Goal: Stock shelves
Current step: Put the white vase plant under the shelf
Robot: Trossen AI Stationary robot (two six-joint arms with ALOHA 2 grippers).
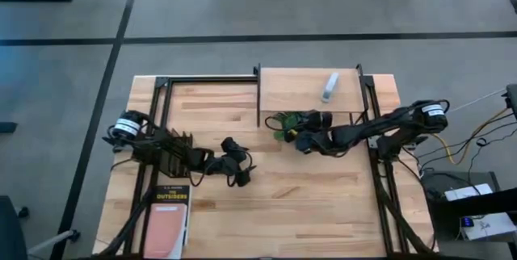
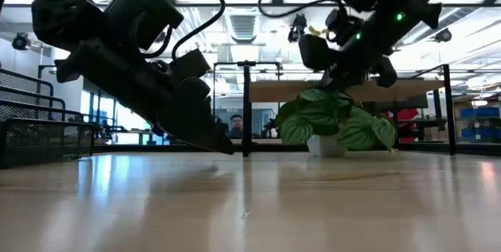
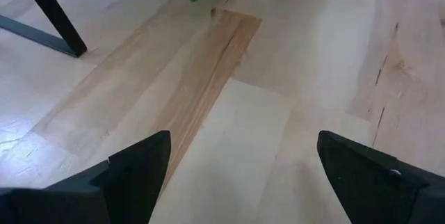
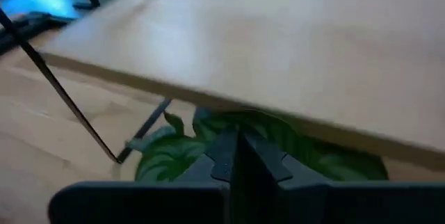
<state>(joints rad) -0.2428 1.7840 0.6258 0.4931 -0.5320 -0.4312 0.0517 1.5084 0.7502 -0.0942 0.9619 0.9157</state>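
A small riser shelf (image 1: 295, 88), a light wood board on thin black legs, stands at the far middle edge of the desk (image 1: 323, 195); a small grey-white object (image 1: 329, 86) lies on top of the board toward its right side; what it is cannot be told. Under the shelf's front edge sits a potted plant (image 2: 333, 123) with striped green leaves in a small white pot, its leaves showing just below the board in the right wrist view.

The right gripper (image 1: 300, 137) reaches in from the desk's right side and hangs just in front of the shelf, right above the plant; its jaws are pressed together with nothing between them. The left gripper (image 1: 238, 171) rests low over the bare wood left of centre, well apart from the shelf; its jaws stand wide with only desk surface between them.

Near the left arm's base stands a black wire rack (image 1: 166, 151); a book (image 1: 167, 220) with a pale pink cover lies flat at the near left corner; a black metal frame (image 1: 161, 90) edges the desk.
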